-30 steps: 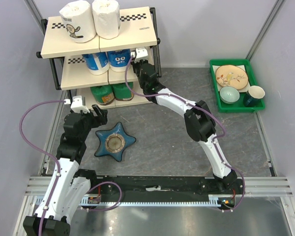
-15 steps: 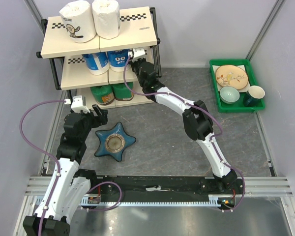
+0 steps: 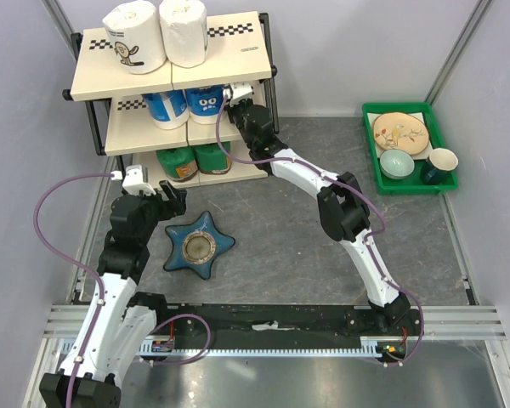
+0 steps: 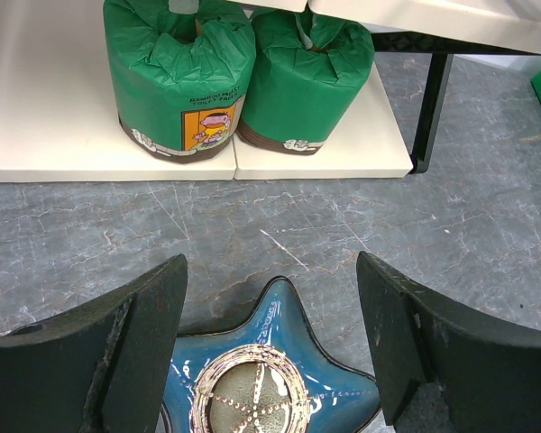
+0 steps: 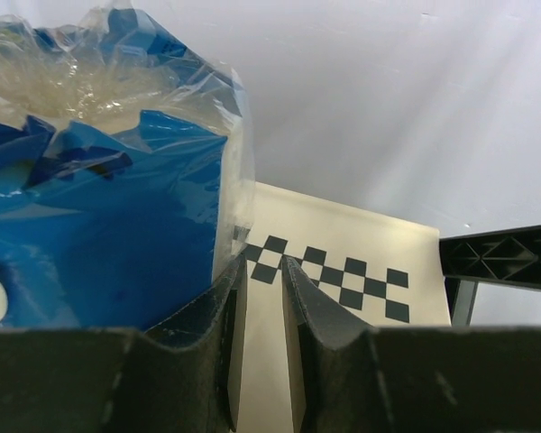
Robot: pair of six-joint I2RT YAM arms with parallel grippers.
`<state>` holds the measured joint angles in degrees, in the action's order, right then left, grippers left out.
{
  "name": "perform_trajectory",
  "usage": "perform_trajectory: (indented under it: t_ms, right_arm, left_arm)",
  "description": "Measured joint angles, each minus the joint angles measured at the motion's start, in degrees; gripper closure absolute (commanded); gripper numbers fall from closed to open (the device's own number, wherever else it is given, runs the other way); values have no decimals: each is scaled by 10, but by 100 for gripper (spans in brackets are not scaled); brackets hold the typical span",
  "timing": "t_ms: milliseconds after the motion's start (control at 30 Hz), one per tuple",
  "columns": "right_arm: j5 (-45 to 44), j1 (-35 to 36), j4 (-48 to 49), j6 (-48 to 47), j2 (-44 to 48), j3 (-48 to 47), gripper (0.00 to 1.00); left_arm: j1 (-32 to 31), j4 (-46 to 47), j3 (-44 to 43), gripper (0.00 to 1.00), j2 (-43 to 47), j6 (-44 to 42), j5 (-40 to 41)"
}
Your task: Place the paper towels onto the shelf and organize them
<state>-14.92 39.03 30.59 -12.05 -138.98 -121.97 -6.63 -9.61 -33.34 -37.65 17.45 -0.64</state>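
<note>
The shelf [image 3: 93,68] stands at the back left. Two white paper towels [image 3: 134,38] [image 3: 184,32] stand on its top board, two blue ones [image 3: 166,109] [image 3: 206,102] on the middle board, and two green ones [image 4: 176,77] [image 4: 307,81] on the bottom board. My right gripper [image 5: 263,262] is shut with nothing between its fingers. It reaches over the middle board [image 5: 343,280], its left finger against the right-hand blue roll [image 5: 99,225]. My left gripper [image 4: 270,262] hangs open and empty in front of the shelf.
A blue star-shaped dish [image 3: 197,246] lies on the grey floor under my left gripper. A green tray [image 3: 405,189] of dishes sits at the back right. The shelf's black corner post [image 4: 430,108] stands right of the green rolls.
My right gripper has edged slightly left, closer against the right-hand blue roll. The left arm has not moved.
</note>
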Motion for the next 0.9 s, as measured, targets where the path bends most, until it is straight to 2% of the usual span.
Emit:
perform_trajectory:
  t_ms: [667,900]
  right_arm:
    - [51,-3,3,3,0,10,72]
    - [52,-3,34,5,9,38,72]
  left_arm:
    - [0,3,0,17,0,0,0]
    - [0,3,0,17,0,0,0]
